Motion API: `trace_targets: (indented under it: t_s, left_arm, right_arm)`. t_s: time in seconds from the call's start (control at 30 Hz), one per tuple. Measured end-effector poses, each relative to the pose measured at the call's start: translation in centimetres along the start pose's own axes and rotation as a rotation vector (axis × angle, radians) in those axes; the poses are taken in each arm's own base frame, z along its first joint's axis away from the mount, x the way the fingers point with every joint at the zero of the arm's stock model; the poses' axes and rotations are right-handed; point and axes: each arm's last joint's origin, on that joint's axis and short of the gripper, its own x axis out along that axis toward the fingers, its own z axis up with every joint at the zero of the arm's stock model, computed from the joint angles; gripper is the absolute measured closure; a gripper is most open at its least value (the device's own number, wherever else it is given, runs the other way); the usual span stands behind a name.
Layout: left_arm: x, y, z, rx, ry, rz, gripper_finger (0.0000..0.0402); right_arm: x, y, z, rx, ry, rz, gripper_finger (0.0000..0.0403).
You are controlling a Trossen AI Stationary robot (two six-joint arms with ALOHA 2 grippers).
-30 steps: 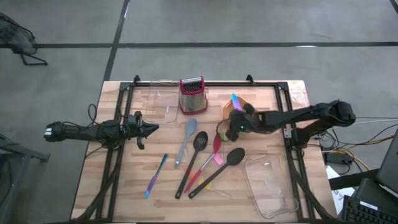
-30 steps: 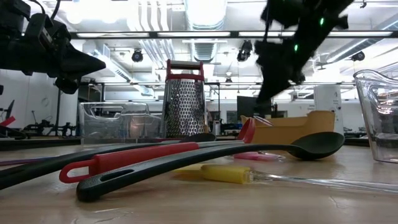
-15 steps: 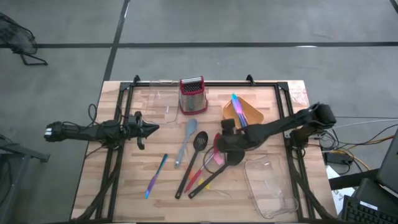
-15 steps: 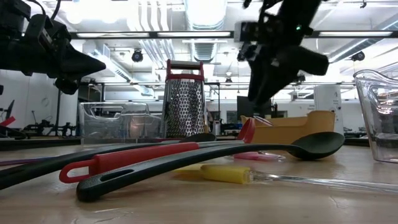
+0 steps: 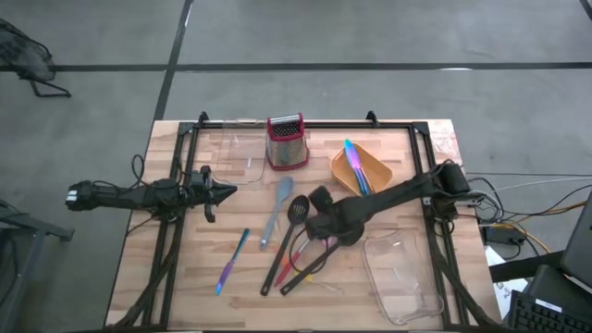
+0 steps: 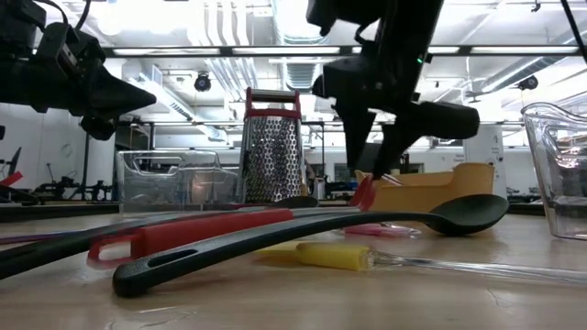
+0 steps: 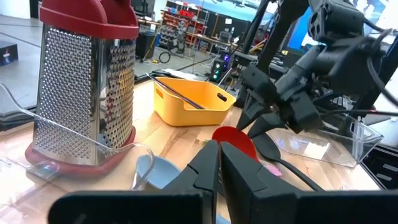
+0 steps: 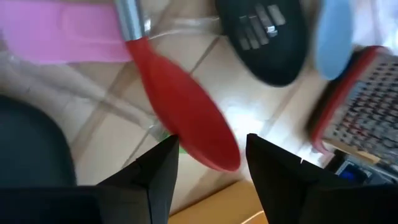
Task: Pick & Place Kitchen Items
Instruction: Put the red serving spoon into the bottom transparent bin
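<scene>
Two arms at table. Right gripper [image 5: 319,215] sits low over the utensil cluster at table centre; fingers [image 8: 163,168] spread apart, nothing between them, red spoon [image 8: 183,124] directly beneath the gap. Left gripper [image 5: 225,191] hangs over table's left side, fingers pressed together, empty.

High view only: one blue and purple utensil [image 5: 224,275] lies left of cluster; grey spatula [image 5: 275,205] near grater [image 5: 286,141]; orange tray [image 5: 376,173] holds slim utensils, colours partly unclear; clear bin [image 5: 402,277] at right front.

Low view only: yellow piece [image 6: 332,256] on table in front of black spoon [image 6: 459,215], touching or not cannot tell.

Right wrist view only: slotted black spoon [image 8: 264,38] and pink piece [image 8: 59,32] flank the red spoon.

Hidden: in high view right arm covers the red spoon bowl and the solid black spoon's head. Left wrist view: own fingers block most of the near table.
</scene>
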Motion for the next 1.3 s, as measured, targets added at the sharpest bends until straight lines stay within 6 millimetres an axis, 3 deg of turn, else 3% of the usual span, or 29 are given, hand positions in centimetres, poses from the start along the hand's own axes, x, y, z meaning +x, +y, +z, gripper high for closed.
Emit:
trace_targets:
  t_s: [0.33, 0.63, 0.73, 1.07, 1.3]
  left_arm:
    - [0.0, 0.0, 0.0, 0.001, 0.002, 0.001, 0.0381]
    - [0.0, 0.0, 0.0, 0.001, 0.002, 0.001, 0.0380]
    - [0.0, 0.0, 0.0, 0.001, 0.002, 0.001, 0.0380]
    - [0.0, 0.0, 0.0, 0.001, 0.002, 0.000, 0.0381]
    - [0.0, 0.0, 0.0, 0.001, 0.003, 0.001, 0.0378]
  right_arm:
    - [2.5, 1.0, 0.6, -0.049, 0.060, 0.035, 0.0227]
    - [2.5, 1.0, 0.5, 0.009, 0.067, 0.040, 0.0339]
    - [2.0, 0.8, 0.7, 0.046, 0.056, 0.030, 0.0379]
    - [-1.4, -0.1, 0.5, 0.124, 0.074, 0.055, 0.0382]
    - [-4.3, -1.0, 0.0, 0.432, 0.073, 0.122, 0.0382]
